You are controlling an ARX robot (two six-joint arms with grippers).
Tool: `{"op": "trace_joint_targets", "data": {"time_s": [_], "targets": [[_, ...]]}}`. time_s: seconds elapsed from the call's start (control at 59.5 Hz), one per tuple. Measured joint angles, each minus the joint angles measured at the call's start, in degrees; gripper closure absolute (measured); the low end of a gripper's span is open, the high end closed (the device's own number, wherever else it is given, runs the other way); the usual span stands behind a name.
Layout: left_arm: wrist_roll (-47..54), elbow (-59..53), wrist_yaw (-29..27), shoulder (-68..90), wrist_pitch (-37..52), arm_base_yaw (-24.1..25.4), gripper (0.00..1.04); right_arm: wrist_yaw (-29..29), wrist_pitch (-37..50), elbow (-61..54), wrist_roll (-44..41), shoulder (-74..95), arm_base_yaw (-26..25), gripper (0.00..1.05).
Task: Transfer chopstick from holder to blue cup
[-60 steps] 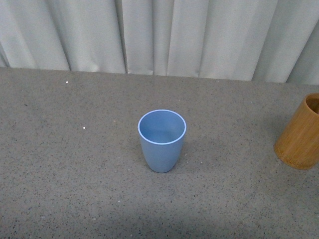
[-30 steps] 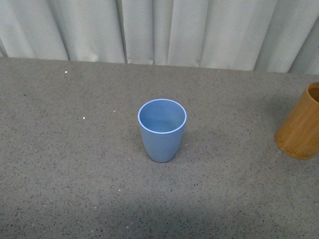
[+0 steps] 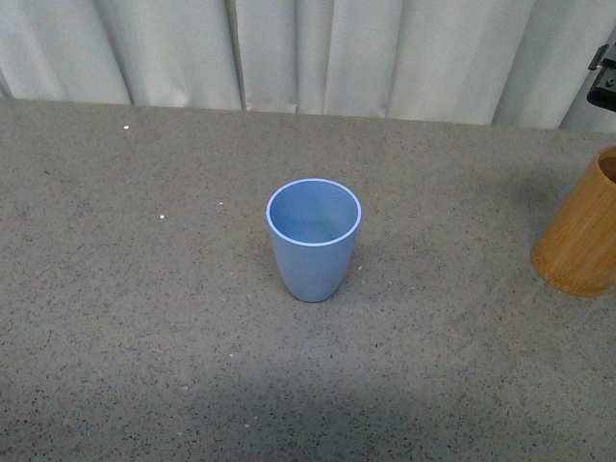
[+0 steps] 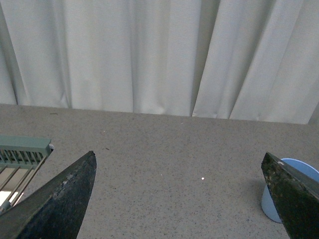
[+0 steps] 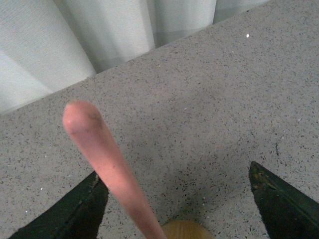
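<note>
The blue cup (image 3: 313,241) stands upright mid-counter (image 3: 144,337). Well to its right is the holder (image 3: 582,231). The chopstick (image 5: 107,164) rises from it, inside the wide-spread right end effector (image 5: 174,172) and close to one finger. The left end effector (image 4: 178,164) gapes wide beside a green slatted rack (image 4: 22,152). A curtain (image 3: 318,48) hangs behind.

You see soft, even, fairly bright light. In the front view a dim band darkens the table (image 3: 135,423) toward 6 o'clock, and the blue cup (image 3: 313,245) is sharp. In the right wrist view the near chopstick (image 5: 102,154) is blurred.
</note>
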Motion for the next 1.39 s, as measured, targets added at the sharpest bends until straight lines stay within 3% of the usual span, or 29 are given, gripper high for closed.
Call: {"op": "trace_joint_targets", "data": {"time_s": [0.101, 0.168, 0.252, 0.453, 0.806, 1.394], "targets": [[0.0, 0.0, 0.0, 0.0, 0.0, 0.0, 0.07, 0.3, -0.2, 0.7, 0.1, 0.4, 0.0, 0.47], [0.0, 0.0, 0.0, 0.0, 0.0, 0.0, 0.07, 0.3, -0.2, 0.8, 0.1, 0.4, 0.0, 0.55], [0.0, 0.0, 0.0, 0.0, 0.0, 0.0, 0.07, 0.3, 0.2, 0.9, 0.2, 0.4, 0.2, 0.76], [0.0, 0.0, 0.0, 0.0, 0.0, 0.0, 0.07, 0.2, 1.3, 0.8, 0.4, 0.4, 0.6, 1.03], [0.0, 0.0, 0.0, 0.0, 0.0, 0.0, 0.07, 0.2, 3.8, -2.2, 0.4, -2.5, 1.1, 1.03], [0.0, 0.0, 0.0, 0.0, 0.0, 0.0, 0.07, 1.1, 2.7, -4.6, -5.5, -24.0, 0.8, 1.03]]}}
